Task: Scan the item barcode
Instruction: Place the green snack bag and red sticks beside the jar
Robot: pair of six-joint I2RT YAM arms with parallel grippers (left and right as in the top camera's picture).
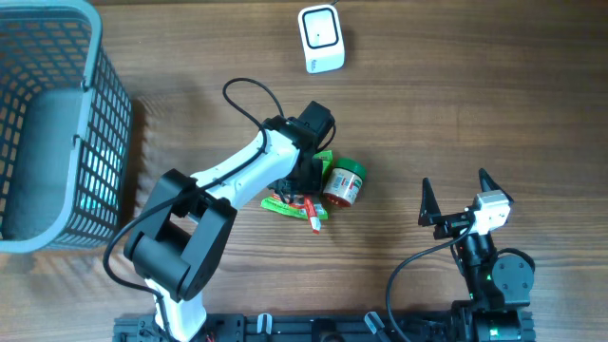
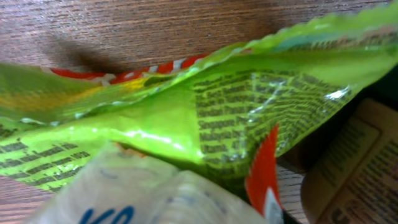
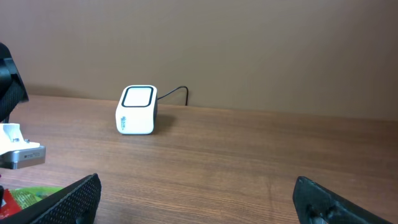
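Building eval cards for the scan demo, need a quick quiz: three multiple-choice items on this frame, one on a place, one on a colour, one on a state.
1. In the overhead view, the scanner sits on the table at: A. top centre; B. bottom left; C. right edge.
2. The packet beside the can is mostly: A. blue; B. green; C. white.
3. The right gripper is: A. shut on the packet; B. open and empty; C. shut and empty.
Answers: 1 A, it stands alone beyond both arms. 2 B, green foil fills the left wrist view. 3 B, its jaws stand wide with nothing between them.
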